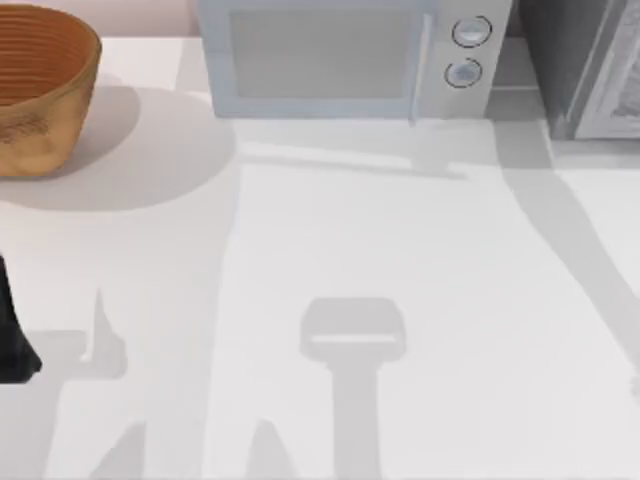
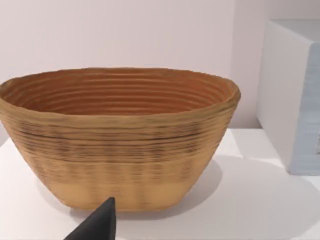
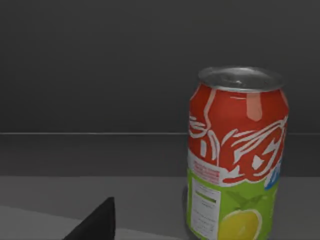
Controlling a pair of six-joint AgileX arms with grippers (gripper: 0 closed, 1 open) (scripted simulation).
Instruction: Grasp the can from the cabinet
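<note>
Left arm (image 1: 12, 330): sitting at the table's left edge, cut off by the frame.
Left finger (image 2: 97, 225): one dark tip is showing before the basket (image 2: 120, 137); grip state cannot be told.
Right finger (image 3: 95, 224): one tip is showing; grip cannot be told.
Can (image 3: 235, 155): standing upright on a dark cabinet shelf (image 3: 75, 185), its base cut off.
Microwave (image 1: 345, 55): sitting at the table's far edge.

Simulated kitchen, probably, microwave (image 1: 350, 55), wicker basket (image 1: 40, 85), white table (image 1: 400, 250)
</note>
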